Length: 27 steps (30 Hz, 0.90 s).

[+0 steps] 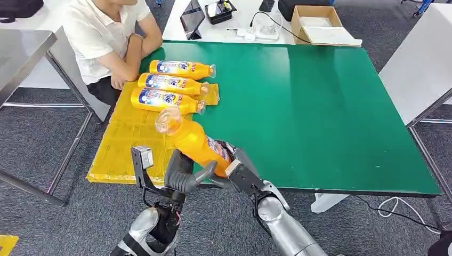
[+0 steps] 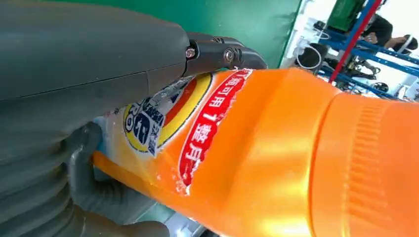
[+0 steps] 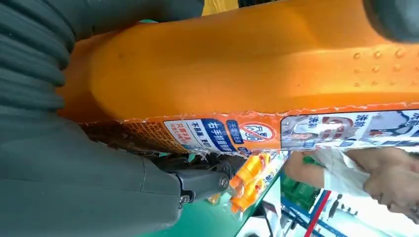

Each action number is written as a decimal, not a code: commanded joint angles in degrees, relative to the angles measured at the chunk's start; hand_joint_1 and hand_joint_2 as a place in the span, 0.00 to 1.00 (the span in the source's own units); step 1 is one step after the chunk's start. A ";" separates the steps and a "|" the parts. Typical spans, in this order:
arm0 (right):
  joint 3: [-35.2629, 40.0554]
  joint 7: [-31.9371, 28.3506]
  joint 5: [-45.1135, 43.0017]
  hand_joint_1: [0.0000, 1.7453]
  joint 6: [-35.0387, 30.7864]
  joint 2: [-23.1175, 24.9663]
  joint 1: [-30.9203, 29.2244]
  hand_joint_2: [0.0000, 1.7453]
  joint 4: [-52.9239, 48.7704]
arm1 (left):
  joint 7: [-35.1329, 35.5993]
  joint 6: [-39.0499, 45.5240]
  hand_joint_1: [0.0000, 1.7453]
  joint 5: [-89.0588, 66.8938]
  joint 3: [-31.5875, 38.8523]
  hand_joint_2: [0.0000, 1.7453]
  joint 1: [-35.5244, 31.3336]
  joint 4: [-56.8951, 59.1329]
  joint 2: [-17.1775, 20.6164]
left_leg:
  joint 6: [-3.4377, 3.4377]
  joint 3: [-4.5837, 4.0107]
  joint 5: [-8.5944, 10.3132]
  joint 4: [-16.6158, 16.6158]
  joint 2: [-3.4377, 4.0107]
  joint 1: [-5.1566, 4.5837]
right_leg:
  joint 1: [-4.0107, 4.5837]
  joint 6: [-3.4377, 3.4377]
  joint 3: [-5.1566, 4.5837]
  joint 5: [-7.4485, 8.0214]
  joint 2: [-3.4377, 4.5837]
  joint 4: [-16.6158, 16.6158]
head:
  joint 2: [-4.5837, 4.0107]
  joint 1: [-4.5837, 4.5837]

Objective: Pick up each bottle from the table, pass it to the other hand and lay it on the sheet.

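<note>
An orange bottle (image 1: 198,143) with a clear cap hangs tilted over the near edge of the yellow sheet (image 1: 125,146), cap pointing away from me. My left hand (image 1: 182,172) rests open against its lower body from the left. My right hand (image 1: 239,172) grips the same end from the right. Up close, the left hand (image 2: 84,94) lies open against the bottle's labelled side (image 2: 257,153), and the right hand (image 3: 99,192) holds the bottle (image 3: 237,74) against its palm. Three more orange bottles (image 1: 171,84) lie side by side on the sheet's far end.
The green table (image 1: 320,106) stretches bare to the right of the sheet. A person (image 1: 104,37) sits at the far left corner, arms close to the lying bottles. Behind stands a white table with a cardboard box (image 1: 318,24) and a tablet (image 1: 192,17).
</note>
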 commanded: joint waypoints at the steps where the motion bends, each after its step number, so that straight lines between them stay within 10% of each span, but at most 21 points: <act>1: 4.13 0.04 0.31 0.99 0.32 -0.48 -2.26 1.00 3.54 | -0.93 0.05 0.00 0.48 -1.32 1.00 -1.78 -0.95 1.43 | -0.07 0.14 -0.07 -0.01 0.02 0.05 | 0.05 -0.10 0.14 -0.07 0.01 -0.01 | 0.00 0.02; 6: 5.04 -0.18 1.19 1.00 -0.32 -0.09 -2.67 1.00 4.76 | -0.33 -0.59 0.00 1.19 -1.56 1.00 -2.00 -0.72 1.40 | -0.07 0.15 -0.06 -0.02 0.04 0.05 | 0.06 -0.10 0.14 -0.05 0.03 -0.03 | 0.00 0.02; 7: 5.92 -0.40 1.95 1.00 -0.39 -0.07 -2.79 1.00 4.70 | 0.42 -0.75 0.37 2.39 -0.99 1.00 -2.40 0.43 1.04 | -0.11 0.27 -0.12 -0.01 0.07 0.07 | 0.08 -0.16 0.25 -0.09 0.05 -0.03 | 0.00 0.00; 8: 6.40 -0.39 2.45 1.00 -0.59 -0.04 -2.81 1.00 4.65 | 0.76 -1.06 0.95 3.19 -0.69 1.00 -2.62 1.08 0.91 | -0.08 0.19 -0.08 -0.01 0.04 0.05 | 0.06 -0.12 0.18 -0.06 0.03 -0.03 | 0.00 0.02; 9: 6.61 -0.39 2.58 0.99 -0.62 0.01 -2.78 1.00 4.63 | 0.83 -1.32 1.00 3.54 -0.55 1.00 -2.76 1.39 0.91 | -0.06 0.12 -0.04 -0.02 0.03 0.04 | 0.04 -0.09 0.10 -0.03 0.02 -0.03 | 0.00 0.04; 20: 7.90 -1.37 1.74 0.77 0.29 0.49 -2.51 1.00 4.75 | 1.51 -5.49 1.00 6.94 -0.08 1.00 -2.92 1.24 1.53 | -0.08 0.18 -0.07 -0.03 0.02 0.05 | 0.06 -0.11 0.17 -0.06 0.00 -0.04 | 0.00 0.02; 21: 7.98 -1.38 1.74 0.23 0.30 0.52 -2.42 1.00 4.53 | 1.59 -5.83 1.00 7.27 0.07 1.00 -2.80 1.39 1.60 | -0.06 0.13 -0.05 -0.03 0.03 0.04 | 0.04 -0.09 0.12 -0.04 0.01 -0.04 | 0.00 0.00; 22: 8.00 -1.49 1.77 0.00 0.04 0.53 -2.21 1.00 4.05 | 1.61 -6.07 1.00 7.48 0.24 1.00 -2.63 1.32 1.82 | -0.11 0.30 -0.13 -0.03 0.04 0.07 | 0.08 -0.16 0.29 -0.12 0.01 -0.04 | 0.00 0.02; 27: 8.10 -1.47 1.84 0.00 -0.35 0.50 -1.76 1.00 3.20 | 1.57 -6.09 1.00 7.47 0.54 1.00 -2.18 0.79 2.22 | -0.10 0.25 -0.12 -0.01 0.06 0.06 | 0.07 -0.15 0.23 -0.10 0.03 -0.02 | 0.00 0.02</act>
